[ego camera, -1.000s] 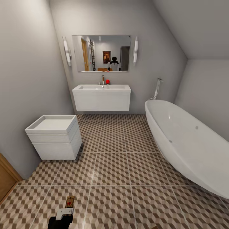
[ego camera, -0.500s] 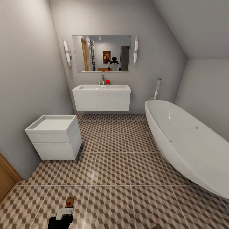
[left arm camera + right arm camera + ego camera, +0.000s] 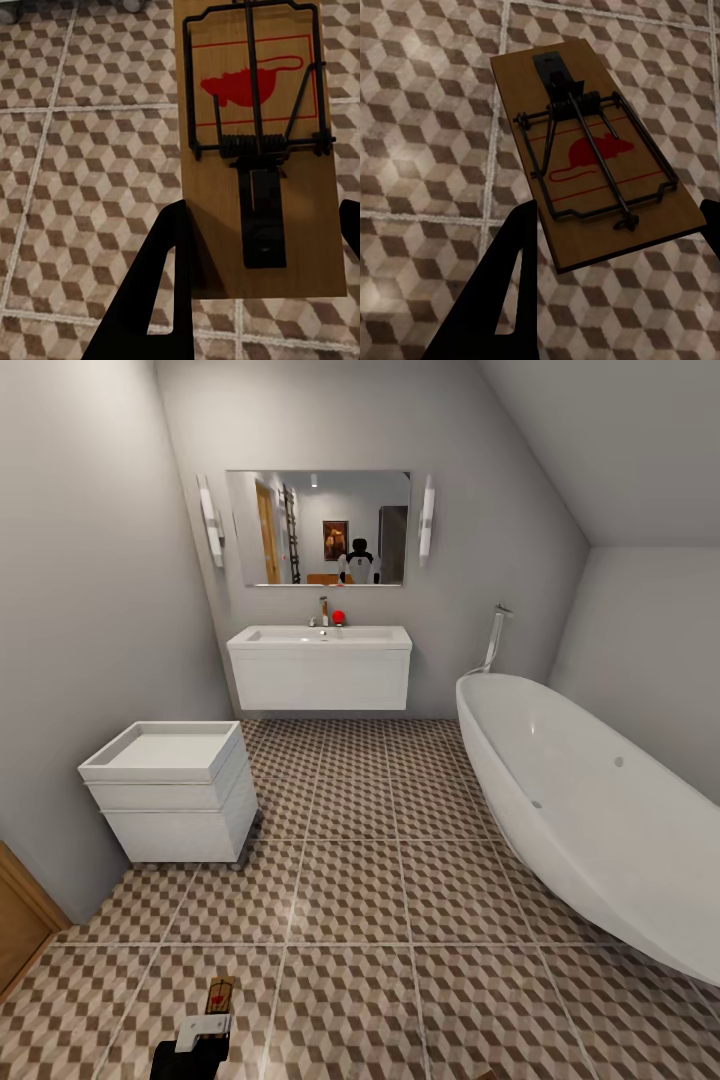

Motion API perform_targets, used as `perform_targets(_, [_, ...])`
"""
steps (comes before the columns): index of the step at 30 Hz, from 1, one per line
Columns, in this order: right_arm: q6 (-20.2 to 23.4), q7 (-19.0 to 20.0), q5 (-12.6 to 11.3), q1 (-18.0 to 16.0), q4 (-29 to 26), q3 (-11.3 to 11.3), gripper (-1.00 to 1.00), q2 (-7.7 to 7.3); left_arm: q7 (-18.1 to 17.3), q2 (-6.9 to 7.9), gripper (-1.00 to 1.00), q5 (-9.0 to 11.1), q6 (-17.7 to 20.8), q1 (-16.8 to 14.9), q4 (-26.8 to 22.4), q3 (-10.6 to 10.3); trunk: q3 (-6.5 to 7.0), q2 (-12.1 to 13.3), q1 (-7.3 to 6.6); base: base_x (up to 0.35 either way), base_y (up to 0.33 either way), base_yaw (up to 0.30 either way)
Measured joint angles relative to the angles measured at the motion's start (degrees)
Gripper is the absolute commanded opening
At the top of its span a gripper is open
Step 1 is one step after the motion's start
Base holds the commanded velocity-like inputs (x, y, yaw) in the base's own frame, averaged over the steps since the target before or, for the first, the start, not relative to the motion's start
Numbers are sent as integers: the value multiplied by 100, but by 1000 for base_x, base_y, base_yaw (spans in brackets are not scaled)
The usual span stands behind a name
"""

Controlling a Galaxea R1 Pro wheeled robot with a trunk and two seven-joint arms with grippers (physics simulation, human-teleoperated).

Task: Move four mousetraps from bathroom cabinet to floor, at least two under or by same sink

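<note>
Between your left gripper's (image 3: 262,247) black fingers (image 3: 154,285) sits a mousetrap (image 3: 259,142), clamped by its board edges above the bathroom floor (image 3: 82,142); its only marking is a red mouse outline, no writing. Your right gripper (image 3: 615,255) likewise grasps a second mousetrap (image 3: 592,169) with the same red mouse print. Beyond the left gripper (image 3: 205,1032), past the white drawer unit (image 3: 175,790), the sink (image 3: 320,665) hangs on the far wall.

no words or numbers to read anywhere; each mousetrap (image 3: 259,142) (image 3: 592,154) only carries a red mouse silhouette inside a thin red outline on its board.
</note>
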Motion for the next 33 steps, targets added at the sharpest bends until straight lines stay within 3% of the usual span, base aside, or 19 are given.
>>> perform_targets(33, [0,-2,0,0,0,0,-100,0,0,0,-100,1,0,0,0,0,0,0,0,0,0,0])
